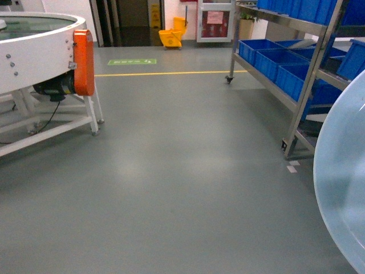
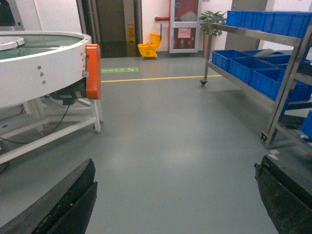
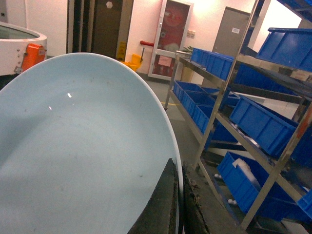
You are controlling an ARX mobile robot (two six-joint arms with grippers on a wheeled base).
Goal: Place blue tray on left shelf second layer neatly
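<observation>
The blue tray [image 3: 83,156] is a pale, smooth dish that fills the left of the right wrist view, standing on edge. My right gripper [image 3: 178,165] is shut on its rim, one finger on each face. In the head view the blue tray [image 1: 342,182] bulges in from the right edge and hides that gripper. The steel shelf [image 1: 311,74] stands to the right, its second layer [image 1: 265,80] loaded with dark-blue crates [image 1: 274,60]. My left gripper [image 2: 174,165] is open over bare floor, holding nothing.
A round white machine with an orange cover [image 1: 82,63] stands on a white frame at the left. A yellow mop bucket [image 1: 171,37] sits by the far doorway beyond a yellow floor line [image 1: 165,73]. Grey floor lies between the machine and the rack.
</observation>
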